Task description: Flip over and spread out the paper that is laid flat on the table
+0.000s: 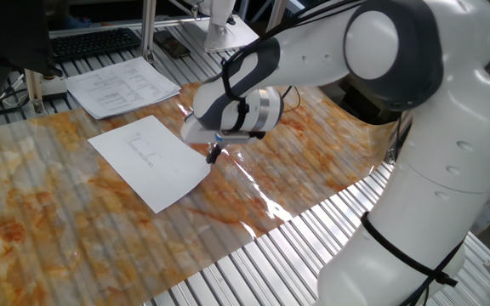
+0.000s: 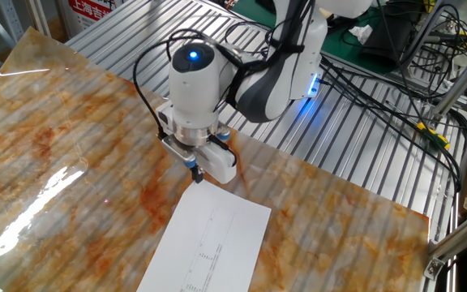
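Observation:
The paper (image 1: 147,161) is a thin white sheet with faint print on its upper face, lying on the orange-and-grey marbled table (image 1: 75,221). The other fixed view shows the paper (image 2: 213,243) in the lower middle. My gripper (image 1: 214,155) points down at the sheet's corner nearest the arm. Its dark fingertips are pressed together on the sheet's edge there. In the other fixed view the gripper (image 2: 198,176) sits right at the sheet's top corner. The rest of the sheet stays flat.
A stack of printed pages (image 1: 122,87) lies on the metal slats behind the sheet, with a keyboard (image 1: 96,41) farther back. Cables (image 2: 379,89) run over the slats behind the arm. The marbled cover ends at the bare slats (image 1: 296,238) near the robot's base.

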`<state>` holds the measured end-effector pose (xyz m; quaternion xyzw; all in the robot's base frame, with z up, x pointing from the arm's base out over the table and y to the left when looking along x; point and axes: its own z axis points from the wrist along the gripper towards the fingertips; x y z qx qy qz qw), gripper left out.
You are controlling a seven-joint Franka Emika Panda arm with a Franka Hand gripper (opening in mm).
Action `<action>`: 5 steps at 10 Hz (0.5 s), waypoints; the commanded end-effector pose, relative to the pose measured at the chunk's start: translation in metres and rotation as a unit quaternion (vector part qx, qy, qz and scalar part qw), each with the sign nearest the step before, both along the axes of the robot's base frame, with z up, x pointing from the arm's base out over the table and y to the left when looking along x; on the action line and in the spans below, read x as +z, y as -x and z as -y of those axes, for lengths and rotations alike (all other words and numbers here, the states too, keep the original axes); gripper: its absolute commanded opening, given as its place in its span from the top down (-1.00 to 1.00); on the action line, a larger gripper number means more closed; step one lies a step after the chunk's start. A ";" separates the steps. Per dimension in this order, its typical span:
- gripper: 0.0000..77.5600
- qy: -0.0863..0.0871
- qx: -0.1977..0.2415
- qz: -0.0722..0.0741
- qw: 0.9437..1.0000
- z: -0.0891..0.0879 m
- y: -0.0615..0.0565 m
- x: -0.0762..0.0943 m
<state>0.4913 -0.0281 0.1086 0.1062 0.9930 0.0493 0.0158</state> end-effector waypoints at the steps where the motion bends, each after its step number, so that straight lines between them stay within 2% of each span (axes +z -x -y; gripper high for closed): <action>1: 0.97 0.004 -0.006 -0.009 1.000 0.000 -0.006 0.024; 5: 0.97 0.010 -0.002 -0.013 1.000 0.001 -0.007 0.028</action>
